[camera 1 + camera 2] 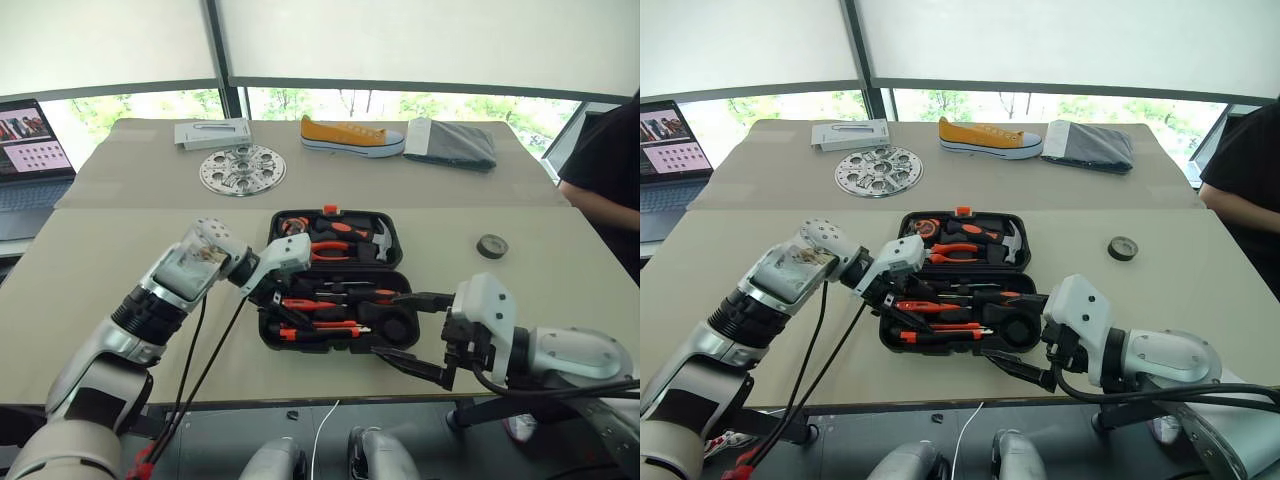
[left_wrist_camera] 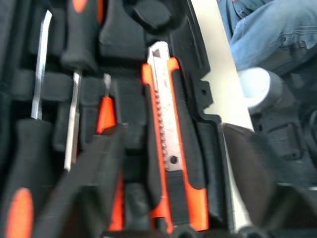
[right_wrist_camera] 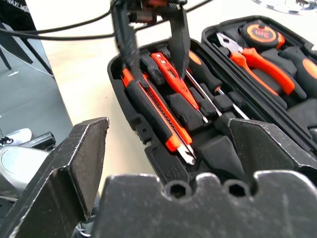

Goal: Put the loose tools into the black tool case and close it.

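The black tool case lies open mid-table. In its near half rest two long screwdrivers, a small orange tester screwdriver and the orange-black utility knife. My left gripper hovers over the left end of that half, open, its fingers on either side of the knife's handle and apart from it. My right gripper stands open at the case's near right corner, holding nothing. A small dark tape roll sits on the table to the right of the case.
Pliers, a hammer and a tape measure fill the case's far half. Behind it are a perforated metal disc, a white box, a yellow shoe and grey cloth. A laptop is far left; a person sits right.
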